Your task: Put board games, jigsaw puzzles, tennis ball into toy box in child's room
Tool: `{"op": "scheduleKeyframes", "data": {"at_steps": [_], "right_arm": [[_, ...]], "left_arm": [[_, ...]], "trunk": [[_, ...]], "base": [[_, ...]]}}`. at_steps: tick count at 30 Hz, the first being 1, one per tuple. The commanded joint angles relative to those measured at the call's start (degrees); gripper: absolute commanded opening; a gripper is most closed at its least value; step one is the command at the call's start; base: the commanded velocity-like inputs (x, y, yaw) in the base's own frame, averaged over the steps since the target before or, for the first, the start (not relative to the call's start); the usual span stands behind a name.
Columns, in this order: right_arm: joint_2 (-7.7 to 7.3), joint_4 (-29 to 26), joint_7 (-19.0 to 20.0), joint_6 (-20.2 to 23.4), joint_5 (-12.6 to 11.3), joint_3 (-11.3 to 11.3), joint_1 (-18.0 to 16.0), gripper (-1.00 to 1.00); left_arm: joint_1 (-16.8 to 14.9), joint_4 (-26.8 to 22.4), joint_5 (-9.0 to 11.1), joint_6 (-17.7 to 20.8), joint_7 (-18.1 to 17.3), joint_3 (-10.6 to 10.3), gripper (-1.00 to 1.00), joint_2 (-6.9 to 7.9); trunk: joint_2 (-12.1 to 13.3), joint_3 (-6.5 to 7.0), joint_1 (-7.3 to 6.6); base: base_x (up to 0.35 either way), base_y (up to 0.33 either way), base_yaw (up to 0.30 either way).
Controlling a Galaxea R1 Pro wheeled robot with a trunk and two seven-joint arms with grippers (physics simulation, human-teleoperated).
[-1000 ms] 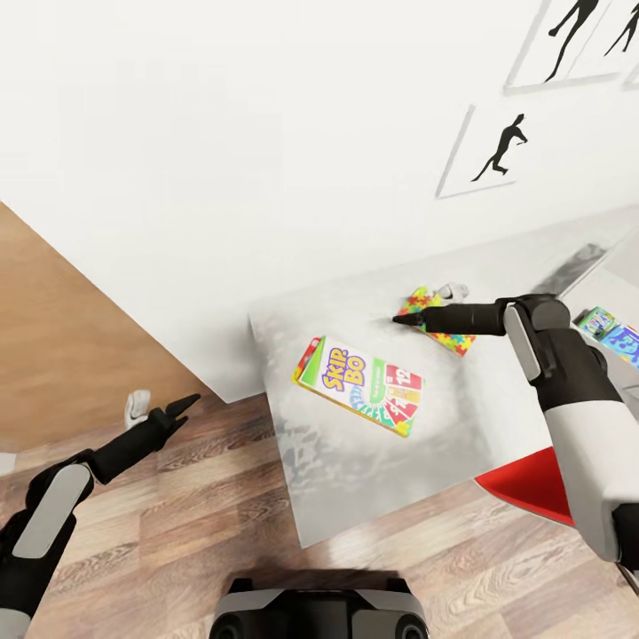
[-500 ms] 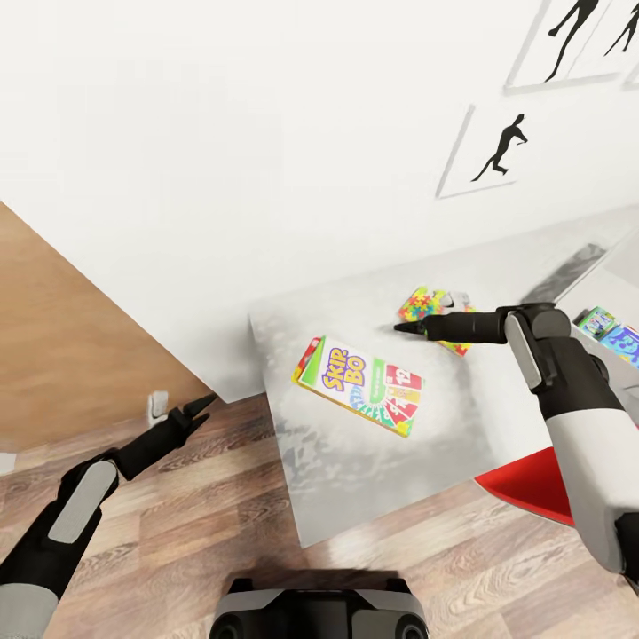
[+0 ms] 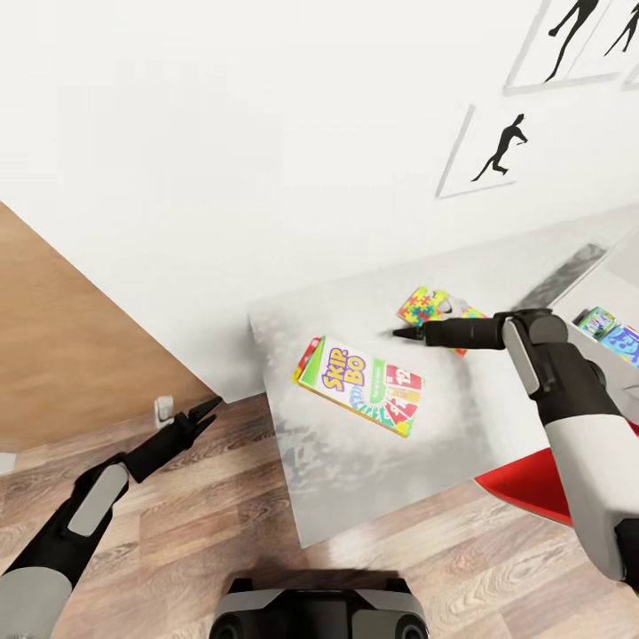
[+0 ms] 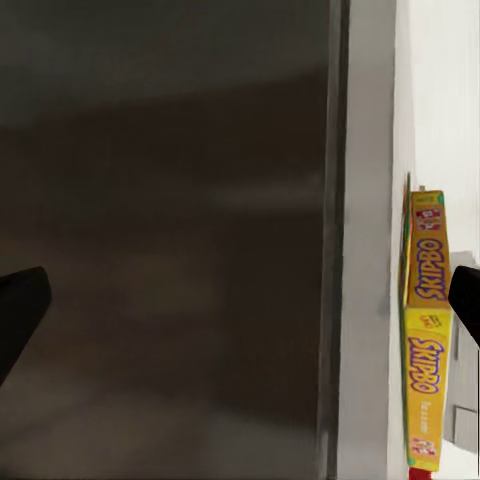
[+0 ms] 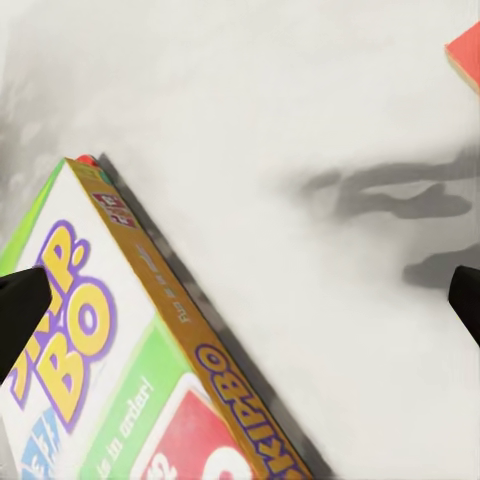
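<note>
Board game [image 3: 359,385] flat on table [image 3: 373,479] — jigsaw puzzle [image 3: 424,306] beside.

Left tool [image 3: 206,411] (low) and right tool [image 3: 401,332] both spread.

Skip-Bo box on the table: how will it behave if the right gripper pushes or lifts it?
The Skip-Bo box lies flat and thin on the table, so a push probably slides it, no tipping. Its straight edges suggest stiff card, likely light. Little side for the right gripper to grip.

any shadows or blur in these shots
Right wrist view: soft finger-like shadows on the table beside the sharp Skip-Bo box. Left wrist view: dark blurry surface, box edge crisp. Head view: table mottled grey, wall washed-out white.
</note>
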Motion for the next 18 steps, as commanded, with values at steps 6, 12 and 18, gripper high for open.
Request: {"op": "scheduleKeyframes", "data": {"at_steps": [6,12,18], "right_arm": [[0.1,0.0,-0.2,0.4,-0.5,0.2,0.2,1.0],[0.18,0.0,-0.2,0.4,-0.5,0.4,0.3,1.0],[0.43,0.0,-0.3,0.4,-0.5,0.6,0.8,1.0]], "left_arm": [[-2.0,5.6,-1.5,-1.4,-5.5,-1.0,1.0,-0.24],[-3.7,10.5,-2.9,-3.5,-9.9,-1.7,1.0,-0.79],[-4.5,12.9,-3.6,-4.6,-11.8,-2.0,1.0,-1.1]], "trunk": [[-0.1,-0.07,0.03],[-0.1,-0.07,0.03],[-0.1,-0.07,0.03]], "base": [[0.0,0.0,0.0],[0.0,0.0,0.0],[0.0,0.0,0.0]]}}
